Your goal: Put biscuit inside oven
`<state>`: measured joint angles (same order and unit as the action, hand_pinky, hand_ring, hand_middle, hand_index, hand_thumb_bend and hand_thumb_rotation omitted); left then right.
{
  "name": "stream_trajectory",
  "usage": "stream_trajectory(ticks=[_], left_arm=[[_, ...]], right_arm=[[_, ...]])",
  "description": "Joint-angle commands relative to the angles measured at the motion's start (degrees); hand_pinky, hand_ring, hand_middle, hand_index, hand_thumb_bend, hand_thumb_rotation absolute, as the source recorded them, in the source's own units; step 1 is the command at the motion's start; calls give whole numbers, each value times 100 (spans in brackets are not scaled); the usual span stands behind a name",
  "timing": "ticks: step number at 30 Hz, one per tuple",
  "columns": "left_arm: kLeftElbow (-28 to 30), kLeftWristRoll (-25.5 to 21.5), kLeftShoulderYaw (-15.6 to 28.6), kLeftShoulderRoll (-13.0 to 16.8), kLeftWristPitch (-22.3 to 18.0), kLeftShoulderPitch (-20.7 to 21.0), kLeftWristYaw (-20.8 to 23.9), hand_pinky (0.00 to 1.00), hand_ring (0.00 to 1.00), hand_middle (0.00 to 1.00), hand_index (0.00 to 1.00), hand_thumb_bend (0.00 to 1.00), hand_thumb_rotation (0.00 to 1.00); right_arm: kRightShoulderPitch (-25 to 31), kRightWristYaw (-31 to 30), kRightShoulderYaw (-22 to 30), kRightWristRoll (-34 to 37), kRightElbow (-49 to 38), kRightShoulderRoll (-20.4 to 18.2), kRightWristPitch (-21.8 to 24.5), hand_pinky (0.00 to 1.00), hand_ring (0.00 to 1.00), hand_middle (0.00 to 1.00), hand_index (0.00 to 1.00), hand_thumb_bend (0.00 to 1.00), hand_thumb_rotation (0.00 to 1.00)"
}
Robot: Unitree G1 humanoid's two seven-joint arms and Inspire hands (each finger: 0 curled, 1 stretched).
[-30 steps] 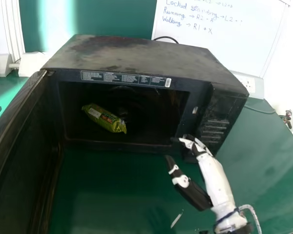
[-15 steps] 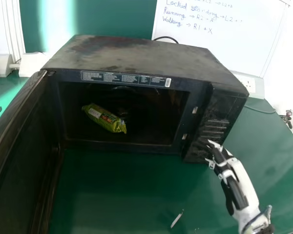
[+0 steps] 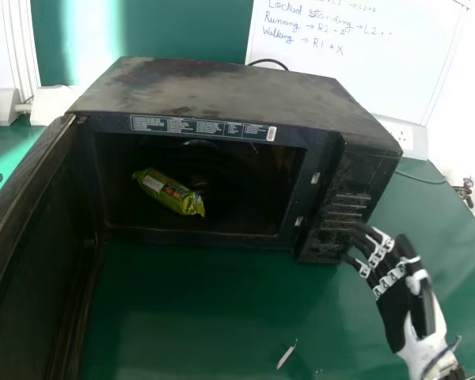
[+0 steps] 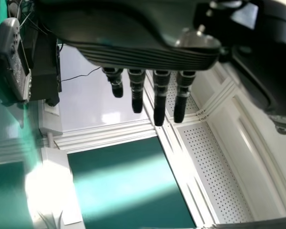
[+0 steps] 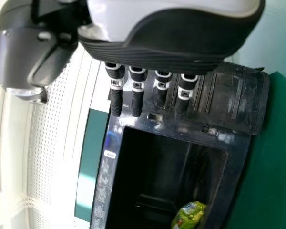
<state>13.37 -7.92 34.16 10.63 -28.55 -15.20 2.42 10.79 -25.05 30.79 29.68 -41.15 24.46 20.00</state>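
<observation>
The green biscuit packet (image 3: pixel 169 191) lies at a slant inside the black oven (image 3: pixel 229 99), whose door (image 3: pixel 32 261) stands open at the left. My right hand (image 3: pixel 400 297) is in front of the oven's right corner, by the control panel, open and apart from the packet. In the right wrist view, the straight fingers of my right hand (image 5: pixel 137 93) show with the oven front and part of the packet (image 5: pixel 189 214) beyond. My left hand (image 4: pixel 159 90) has its fingers straight and holds nothing, facing the wall side.
A green table (image 3: pixel 190 309) carries the oven, with a small white strip (image 3: pixel 286 356) lying near its front. Behind stands a whiteboard (image 3: pixel 364 55). A dark handheld device (image 4: pixel 13 59) is in the left wrist view.
My right hand has moved from before the oven opening to the right and nearer the robot, turning as it went. The packet has not moved.
</observation>
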Motion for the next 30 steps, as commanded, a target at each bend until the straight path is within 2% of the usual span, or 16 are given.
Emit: stream_trajectory(ticks=[1, 5, 12, 17, 19, 23, 27, 30], left_arm=[[-51, -195, 72, 67, 33, -10, -60, 100, 95, 88, 88, 100, 100], [53, -382, 56, 46, 144, -28, -99, 100, 96, 89, 89, 100, 100], [-152, -840, 110, 128, -117, 29, -459, 100, 99, 92, 89, 99, 100], [-649, -938, 129, 244, -806, 137, -876, 100, 100, 93, 90, 98, 100], [-806, -1121, 80, 285, -1073, 173, -1123, 100, 100, 93, 90, 96, 100], [-989, -1560, 1, 221, -1449, 315, -1470, 100, 100, 95, 91, 93, 100], [-1275, -1789, -86, 142, -1900, 497, -1781, 100, 100, 99, 93, 93, 100], [-1817, -1976, -289, -141, -2723, 833, -2116, 100, 100, 100, 93, 91, 100]], right_arm=[[45, -71, 197, 365, 112, 96, 73, 92, 94, 92, 89, 77, 100], [130, -112, 485, 712, 324, 156, 16, 94, 92, 91, 88, 78, 100], [140, -166, 882, 1475, 1049, -26, -84, 92, 90, 90, 87, 83, 100], [-23, -41, 1021, 2206, 1650, -101, 10, 98, 93, 91, 87, 85, 100], [-114, -1, 1020, 2184, 1864, -154, -151, 92, 91, 89, 86, 89, 100], [-261, 41, 1041, 2102, 2188, -225, -424, 88, 91, 89, 88, 92, 100], [-287, -42, 1014, 2047, 2417, -257, -639, 90, 93, 91, 91, 92, 100], [-297, -54, 985, 2140, 2563, -302, -664, 95, 94, 91, 91, 91, 100]])
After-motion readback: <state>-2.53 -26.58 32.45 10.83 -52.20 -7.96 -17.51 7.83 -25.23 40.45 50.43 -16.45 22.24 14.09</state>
